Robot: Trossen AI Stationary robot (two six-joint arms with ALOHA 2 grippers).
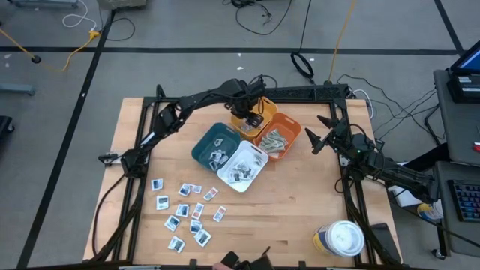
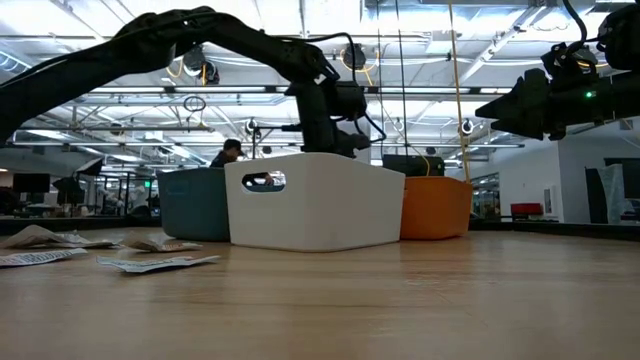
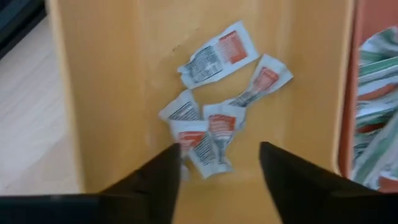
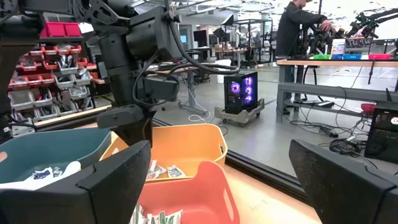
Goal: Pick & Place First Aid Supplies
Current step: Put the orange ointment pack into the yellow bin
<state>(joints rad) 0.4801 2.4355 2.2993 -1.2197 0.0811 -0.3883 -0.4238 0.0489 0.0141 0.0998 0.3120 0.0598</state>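
My left gripper (image 1: 251, 116) hangs open over the yellow bin (image 1: 259, 111), fingers pointing down into it. In the left wrist view the left gripper (image 3: 217, 149) stands just above several white packets with red marks (image 3: 214, 124) lying on the bin's floor (image 3: 118, 74). One packet's corner lies by one fingertip; whether they touch I cannot tell. More white packets with blue marks (image 1: 187, 214) lie flat on the table's near left part. My right gripper (image 1: 319, 136) waits open at the table's right, beside the orange bin (image 1: 279, 139).
Teal bin (image 1: 216, 145), white bin (image 1: 242, 165), orange bin and yellow bin stand clustered mid-table; the orange one holds grey-green strips (image 3: 373, 62). A round white-lidded tub (image 1: 345, 238) stands near the table's near right corner. Bare wood lies between the loose packets and the tub.
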